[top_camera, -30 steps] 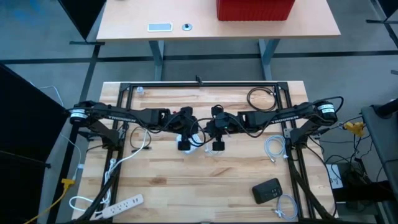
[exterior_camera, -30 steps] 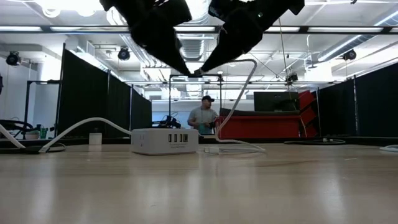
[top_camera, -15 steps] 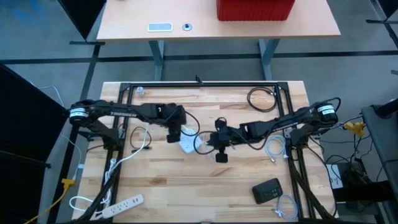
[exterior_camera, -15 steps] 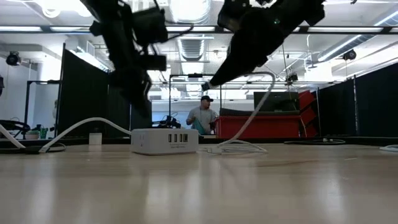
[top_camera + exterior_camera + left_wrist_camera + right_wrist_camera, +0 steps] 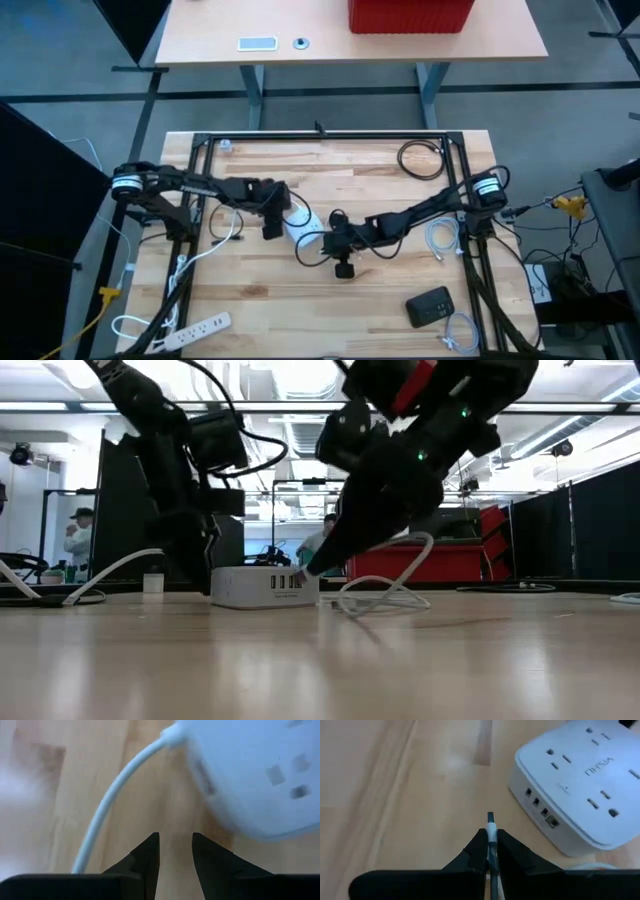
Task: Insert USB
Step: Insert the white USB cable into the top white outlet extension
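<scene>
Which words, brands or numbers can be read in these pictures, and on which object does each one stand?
Embossed brand word on top of the white charging hub, right wrist view: too faint to read with certainty.
Small mark beside the hub's USB ports: too small to read.
Lettering on the arms, high view: "TROSSEN" on the left arm.
No other text is visible.

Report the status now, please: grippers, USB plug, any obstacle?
Right gripper shut on USB plug, short of power hub ports. Left gripper open beside the hub. Nothing between.
</scene>
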